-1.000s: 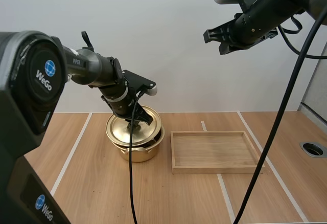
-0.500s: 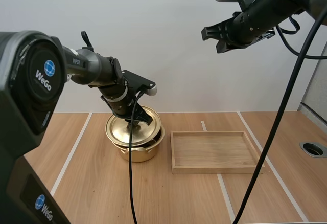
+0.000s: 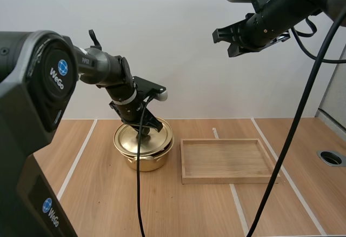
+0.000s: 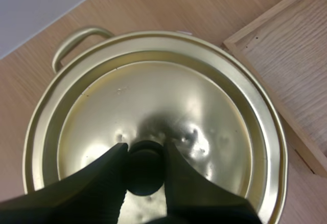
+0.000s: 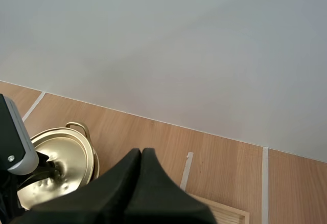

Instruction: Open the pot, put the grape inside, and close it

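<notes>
A golden pot (image 3: pixel 145 160) stands on the table left of the wooden tray (image 3: pixel 226 178). Its golden lid (image 3: pixel 127 137) rests on the rim. My left gripper (image 3: pixel 145 132) reaches down onto the lid's middle. In the left wrist view the left gripper (image 4: pixel 144 147) is shut on the black knob (image 4: pixel 144 172), one finger on each side, above the lid (image 4: pixel 204 116). My right gripper (image 3: pixel 223 42) hangs high above the tray, far from the pot. In the right wrist view its fingers (image 5: pixel 127 183) lie together as one dark wedge, with the pot (image 5: pixel 71 155) far below.
The tray's rim (image 4: pixel 265 27) lies close beside the pot, and its corner (image 5: pixel 232 215) sits under the right gripper. A round hole (image 3: pixel 331 157) is set into the table at the far right. Bare wood with pale lines surrounds the pot.
The left gripper and the lid have shifted slightly right, so the lid sits more squarely over the pot. The right gripper has barely moved.
</notes>
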`<state>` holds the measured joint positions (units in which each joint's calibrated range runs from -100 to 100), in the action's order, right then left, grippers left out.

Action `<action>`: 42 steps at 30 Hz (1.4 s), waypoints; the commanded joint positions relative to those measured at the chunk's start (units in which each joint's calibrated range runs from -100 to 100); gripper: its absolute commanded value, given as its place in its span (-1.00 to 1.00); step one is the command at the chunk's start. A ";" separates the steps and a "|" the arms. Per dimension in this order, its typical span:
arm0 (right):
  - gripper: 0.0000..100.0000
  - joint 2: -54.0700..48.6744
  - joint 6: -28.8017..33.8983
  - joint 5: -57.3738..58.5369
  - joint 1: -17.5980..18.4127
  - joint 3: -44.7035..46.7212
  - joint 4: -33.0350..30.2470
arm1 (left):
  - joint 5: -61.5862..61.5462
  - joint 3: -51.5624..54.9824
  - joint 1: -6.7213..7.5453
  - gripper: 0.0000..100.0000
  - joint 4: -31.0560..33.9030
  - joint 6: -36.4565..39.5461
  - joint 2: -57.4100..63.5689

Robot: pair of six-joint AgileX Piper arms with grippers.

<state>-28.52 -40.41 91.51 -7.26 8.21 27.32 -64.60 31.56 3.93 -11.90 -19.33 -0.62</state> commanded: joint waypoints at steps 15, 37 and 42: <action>-1.00 -0.81 -0.10 0.31 -0.23 0.14 0.47 | 0.37 -0.53 0.23 -1.00 -1.07 0.02 -3.19; -1.00 -0.81 -0.10 0.86 -0.23 0.14 0.47 | 1.70 -0.53 0.23 -1.00 1.57 2.09 -3.16; -1.00 -0.81 -0.10 0.86 -0.23 0.14 0.47 | 1.70 -0.53 0.23 -1.00 1.57 2.09 -3.16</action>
<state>-28.52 -40.41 92.03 -7.26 8.21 27.42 -65.62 30.78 4.24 -11.61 -18.42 -2.45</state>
